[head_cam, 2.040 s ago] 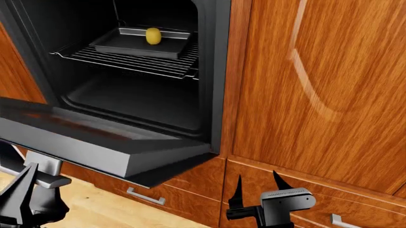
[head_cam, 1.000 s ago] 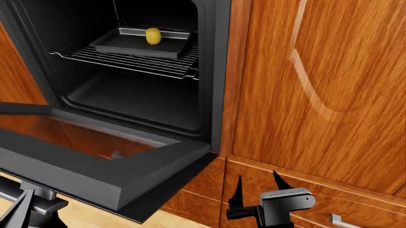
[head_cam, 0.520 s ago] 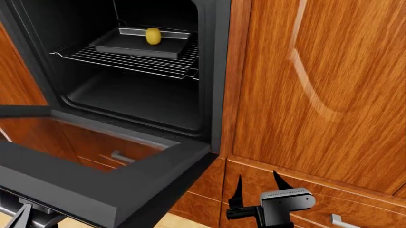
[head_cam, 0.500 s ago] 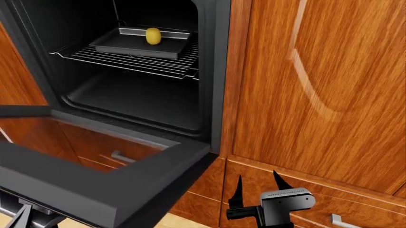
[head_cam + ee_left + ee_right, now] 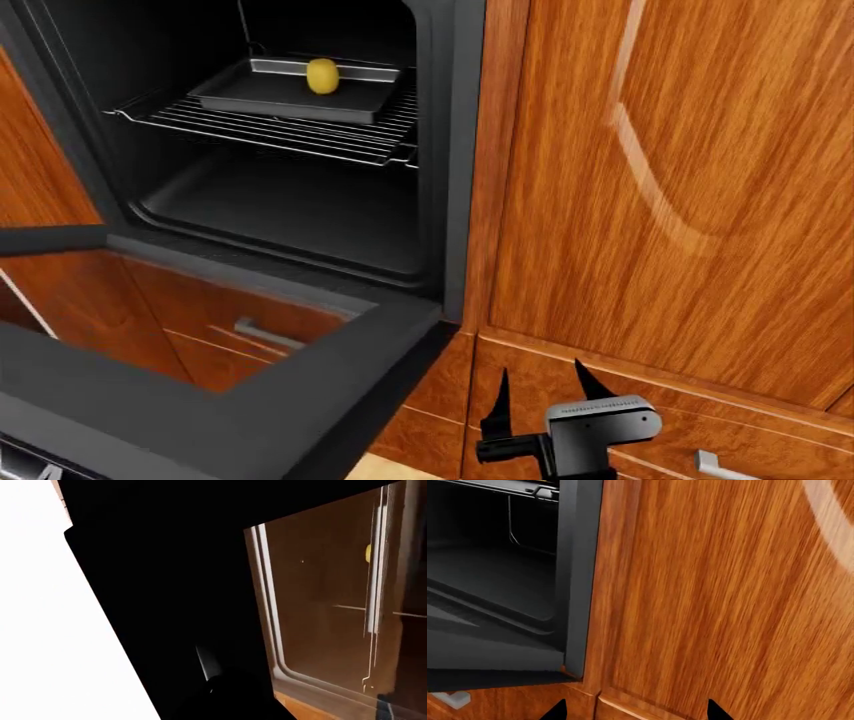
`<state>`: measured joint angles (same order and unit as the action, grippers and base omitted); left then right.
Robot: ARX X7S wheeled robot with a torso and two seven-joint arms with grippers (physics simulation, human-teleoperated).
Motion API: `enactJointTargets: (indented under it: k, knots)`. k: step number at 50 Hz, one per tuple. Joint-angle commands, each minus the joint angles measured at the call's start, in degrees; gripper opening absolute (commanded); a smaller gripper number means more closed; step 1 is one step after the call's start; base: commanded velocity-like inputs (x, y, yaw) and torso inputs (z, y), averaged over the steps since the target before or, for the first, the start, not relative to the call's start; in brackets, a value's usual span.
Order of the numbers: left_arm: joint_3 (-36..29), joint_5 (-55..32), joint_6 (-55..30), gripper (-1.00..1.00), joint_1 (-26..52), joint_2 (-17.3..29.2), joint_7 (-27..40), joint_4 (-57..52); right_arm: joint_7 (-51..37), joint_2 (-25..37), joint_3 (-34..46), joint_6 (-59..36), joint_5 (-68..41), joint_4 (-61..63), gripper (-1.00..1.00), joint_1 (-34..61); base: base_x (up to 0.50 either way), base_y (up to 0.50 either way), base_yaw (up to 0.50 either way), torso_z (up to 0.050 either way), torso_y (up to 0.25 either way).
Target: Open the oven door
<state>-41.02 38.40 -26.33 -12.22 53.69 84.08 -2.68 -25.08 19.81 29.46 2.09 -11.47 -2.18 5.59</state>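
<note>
While the tall wooden cabinet door point(image 5: 667, 150) fills the frame's right half, the oven door point(image 5: 200, 400) hangs folded down at lower left, drawer fronts showing through its glass. Behind it, upper left, a rack point(image 5: 294, 130) carries a tray point(image 5: 294, 90) with a small yellow object point(image 5: 322, 75). Bottom centre, the right tool point(image 5: 541, 395) hovers with prongs spread, grasping nothing. I cannot tell the left tool's state.

glossy reddish wooden cabinet doors point(image 5: 667, 180) above drawer fronts point(image 5: 667, 410) with silver handles point(image 5: 727, 465), pale wooden floor point(image 5: 387, 470).
</note>
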Motion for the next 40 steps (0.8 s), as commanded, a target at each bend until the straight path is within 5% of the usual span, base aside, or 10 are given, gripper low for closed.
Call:
enactJointTargets:
  k: [1, 40]
  knots:
    - [8.87, 1.09, 3.36, -1.0, -3.01, -2.42, 5.43, 6.4, -0.38, 0.13, 0.12, -0.15, 0.17, 0.18, 1.0, -0.04, 0.0, 0.0, 0.01, 0.0, 0.0]
    - [29.33, 16.01, 24.29, -1.0, -5.65, -16.74, 5.59, 25.16, -1.21, 0.32, 0.46, -0.5, 0.27, 0.34, 1.0, 0.07, 0.0, 0.0, 0.01, 0.001, 0.002]
